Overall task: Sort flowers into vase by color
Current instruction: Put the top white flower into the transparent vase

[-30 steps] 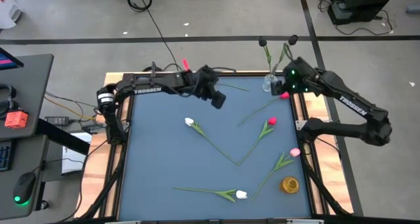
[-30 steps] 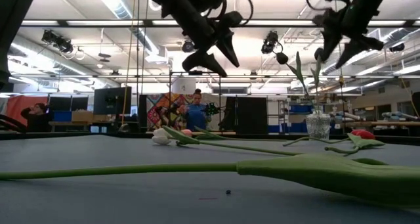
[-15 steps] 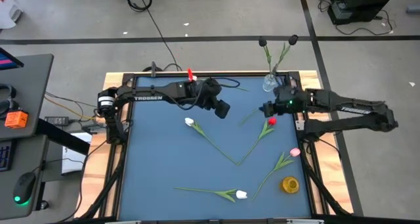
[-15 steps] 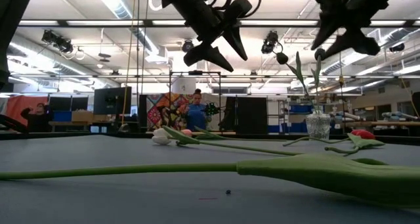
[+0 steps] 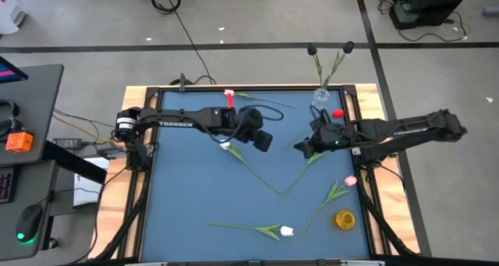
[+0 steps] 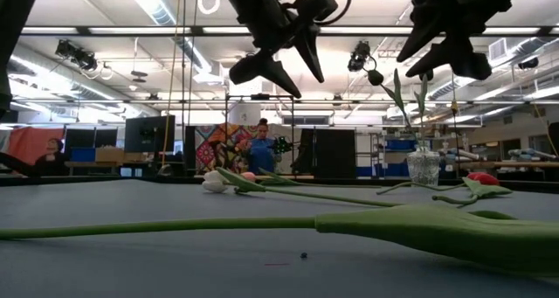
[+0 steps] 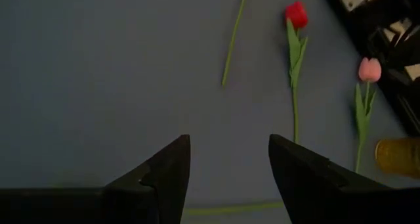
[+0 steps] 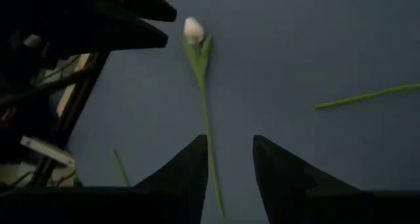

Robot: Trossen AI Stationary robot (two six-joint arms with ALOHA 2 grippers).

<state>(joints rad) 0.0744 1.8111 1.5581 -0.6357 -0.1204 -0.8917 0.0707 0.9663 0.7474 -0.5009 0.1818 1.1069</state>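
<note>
2 black tulips (image 5: 330, 47) already stood in the clear vase (image 5: 321, 97) at the far right corner of the worktop (image 5: 187, 180), so that colour seemed sorted, while the others lay flat and waited.

Both arms hung above the far half, probably each choosing a stem. The left tool (image 5: 263, 139) had its fingers apart and empty, just over the head of a white tulip (image 5: 225, 146), whose stem ran diagonally toward the middle of the near half. The right tool (image 5: 305, 147) was partly open and held nothing; it hovered over a flower whose stem (image 5: 300, 172) ran from under it toward the same middle point.

Near the right edge a pink tulip (image 5: 349, 181) pointed its head to that edge. A 2nd white tulip (image 5: 286, 231) lay along the near edge, head to the right.
</note>
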